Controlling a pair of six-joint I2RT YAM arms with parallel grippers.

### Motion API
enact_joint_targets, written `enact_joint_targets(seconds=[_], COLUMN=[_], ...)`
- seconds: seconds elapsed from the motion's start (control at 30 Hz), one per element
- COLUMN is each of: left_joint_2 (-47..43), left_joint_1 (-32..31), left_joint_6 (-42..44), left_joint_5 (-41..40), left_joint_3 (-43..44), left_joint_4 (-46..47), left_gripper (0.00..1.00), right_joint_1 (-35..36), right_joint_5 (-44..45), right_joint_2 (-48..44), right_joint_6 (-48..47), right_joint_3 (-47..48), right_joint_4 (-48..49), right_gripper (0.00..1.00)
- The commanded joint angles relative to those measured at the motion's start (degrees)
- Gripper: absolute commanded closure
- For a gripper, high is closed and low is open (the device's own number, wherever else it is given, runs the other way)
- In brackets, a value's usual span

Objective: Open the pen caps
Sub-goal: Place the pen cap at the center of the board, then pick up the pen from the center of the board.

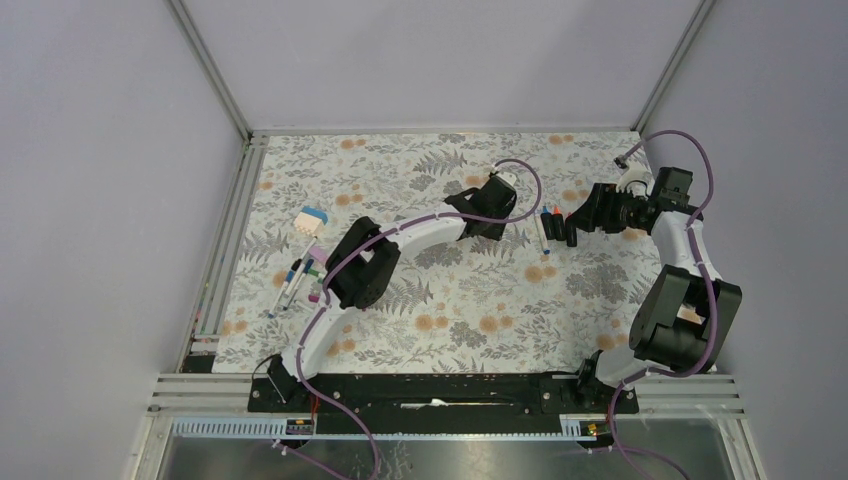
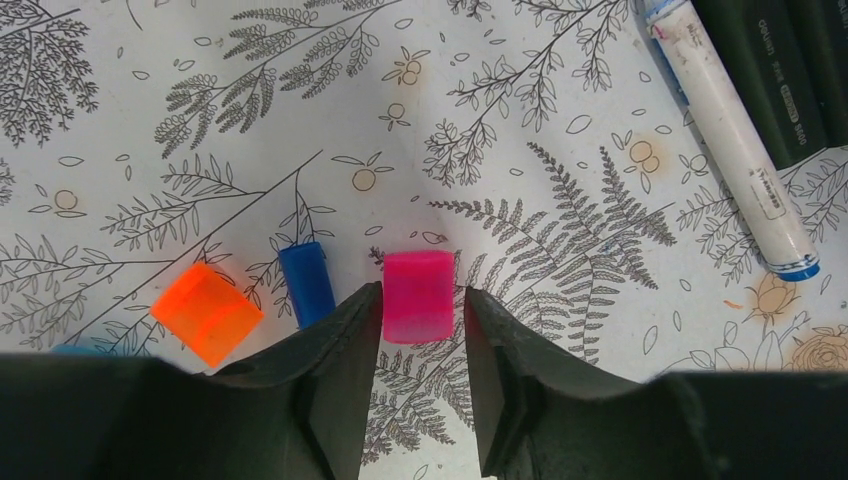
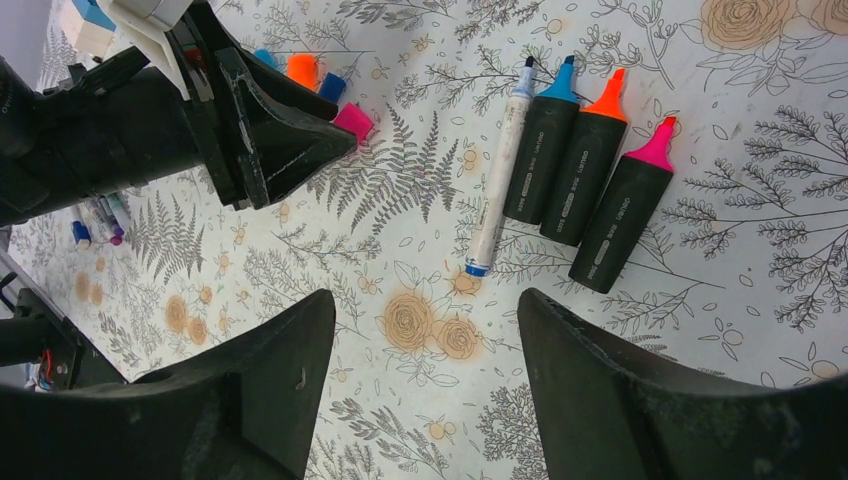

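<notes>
— What is the left gripper doing?

— Its jaws stand a little apart, low over the flowered table, and the pink cap lies flat between the fingertips. In the left wrist view a thin strip of cloth shows between the cap and the finger on the 3 o'clock side. On the 9 o'clock side the finger sits right at the cap's edge, and I cannot tell whether it touches. So the jaws are parted, not squeezing.

— And the other caps?

— From that gripper, at 9 o'clock, the blue cap lies just beside the finger. Farther out along the same line is the orange cap. All three caps lie on the table, apart from one another.

— Anything beyond them?

— At 2 o'clock, well apart, lies a white pen with blue ends. Just past it are the dark barrels of the highlighters.

— And the right gripper?

— It is spread wide with nothing between its fingers, above the table. In its own view the white pen is at 1 o'clock. The three highlighters lie side by side at 2 o'clock, with their blue, orange and pink tips bare. The left gripper with the pink cap is at 11 o'clock, and the orange and blue caps are just past it.
</notes>
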Motion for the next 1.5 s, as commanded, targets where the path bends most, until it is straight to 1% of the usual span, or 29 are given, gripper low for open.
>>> enact_joint_targets(seconds=[0.0, 0.13, 0.2, 0.3, 0.4, 0.43, 0.5, 0.57, 0.63, 0.67, 0.77, 0.87, 0.93, 1.0, 1.1, 1.17, 1.27, 1.37, 1.47], left_joint_2=[-0.26, -3.61, -7.15, -13.54, -21.97, -25.16, -31.63, -37.47, -42.72, -45.41, -52.98, -60.25, -65.26, -68.63, -71.60, -72.10, -70.87, -67.43, -63.44], left_joint_1=[0.08, 0.06, 0.06, 0.06, 0.06, 0.06, 0.06, 0.17, 0.39, 0.78, 3.62, 9.36, 13.82, 17.36, 22.04, 24.97, 28.05, 29.65, 30.79], left_joint_6=[1.24, 1.53, 1.95, 3.49, 4.82, 5.18, 5.82, 5.69, 4.74, 4.09, 0.60, -4.83, -8.04, -10.89, -14.27, -15.49, -16.78, -18.70, -22.42], left_joint_5=[-2.15, -2.12, -2.04, -2.38, -4.11, -4.86, -6.31, -8.56, -10.83, -11.52, -10.23, -5.34, -1.93, -0.35, 1.94, 2.78, 1.53, -2.00, -6.11], left_joint_3=[3.42, 3.07, 1.52, -2.90, -10.20, -13.41, -19.80, -25.54, -30.68, -33.23, -41.04, -50.67, -56.75, -62.22, -68.19, -70.33, -71.79, -70.46, -67.81], left_joint_4=[-0.49, -0.49, 0.51, 2.73, 5.73, 7.09, 9.95, 10.64, 10.04, 9.80, 9.20, 9.93, 11.57, 12.93, 13.56, 12.70, 11.65, 8.42, 4.26], left_gripper=[0.58, 0.58, 0.58, 0.56, 0.49, 0.46, 0.36, 0.22, 0.05, 0.02, 0.01, 0.01, 0.01, 0.01, 0.01, 0.01, 0.01, 0.01, 0.03], right_joint_1=[-0.45, -0.58, -0.58, -0.58, -0.58, -0.58, -0.54, -0.48, -0.50, -0.45, -0.50, -0.50, -0.50, -0.50, -0.50, -0.50, -0.50, -0.50, -0.50], right_joint_5=[-2.58, -3.63, -4.10, -5.41, -7.29, -7.97, -9.55, -11.70, -13.89, -15.02, -19.03, -22.01, -22.34, -22.22, -21.79, -21.59, -21.76, -21.67, -21.59], right_joint_2=[-0.91, -1.17, -1.48, -2.11, -3.77, -4.47, -6.42, -8.30, -10.28, -11.27, -14.26, -16.03, -16.31, -16.08, -15.60, -15.17, -14.34, -13.94, -13.92], right_joint_6=[0.47, 0.20, -0.15, -0.81, -2.15, -2.65, -4.03, -5.70, -7.35, -7.88, -7.91, -5.74, -4.12, -3.70, -3.12, -2.96, -2.13, -1.60, -1.70], right_joint_3=[-0.10, -0.41, -0.62, -0.87, -1.60, -1.94, -2.79, -3.74, -4.94, -5.70, -7.79, -9.73, -11.24, -12.39, -13.80, -14.06, -14.59, -15.27, -15.52], right_joint_4=[0.99, 0.98, 1.00, 0.95, 0.94, 0.99, 1.12, 1.13, 1.39, 1.89, 4.31, 8.13, 10.35, 11.41, 13.00, 13.49, 14.71, 15.47, 15.49], right_gripper=[0.26, 0.26, 0.26, 0.26, 0.26, 0.26, 0.26, 0.26, 0.26, 0.26, 0.23, 0.22, 0.22, 0.22, 0.22, 0.22, 0.23, 0.23, 0.23])
